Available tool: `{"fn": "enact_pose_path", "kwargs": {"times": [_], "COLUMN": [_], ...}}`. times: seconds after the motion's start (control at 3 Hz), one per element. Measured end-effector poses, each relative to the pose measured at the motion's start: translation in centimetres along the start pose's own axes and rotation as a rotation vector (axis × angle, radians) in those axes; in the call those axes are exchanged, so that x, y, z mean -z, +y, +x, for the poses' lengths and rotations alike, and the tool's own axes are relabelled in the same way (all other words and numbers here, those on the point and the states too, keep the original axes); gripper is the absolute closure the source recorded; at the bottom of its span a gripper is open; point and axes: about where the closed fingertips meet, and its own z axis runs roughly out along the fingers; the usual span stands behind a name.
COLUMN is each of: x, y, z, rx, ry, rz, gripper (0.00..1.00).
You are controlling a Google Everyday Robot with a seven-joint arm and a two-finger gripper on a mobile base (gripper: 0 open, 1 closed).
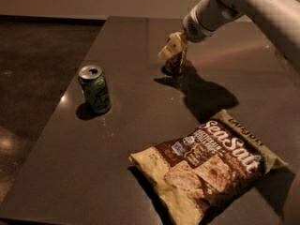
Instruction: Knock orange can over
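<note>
The orange can stands at the far middle of the dark table, mostly hidden behind my gripper, with only its dim lower body showing. It is upright. My gripper, cream-coloured at the end of the white arm, is right at the can's top and left side, touching or nearly touching it. The arm reaches in from the upper right.
A green can stands upright at the table's left side. A sea-salt chip bag lies flat at the front right. The table's left edge runs diagonally, with dark floor beyond it.
</note>
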Motion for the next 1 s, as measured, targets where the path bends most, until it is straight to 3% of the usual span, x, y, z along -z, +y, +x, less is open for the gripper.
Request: {"fn": "enact_pose_path", "kwargs": {"times": [1.0], "x": [1.9], "y": [1.9], "z": [-1.7], "rx": [0.053], "ry": [-0.033], "rz": [-0.031], "gripper": [0.95]}}
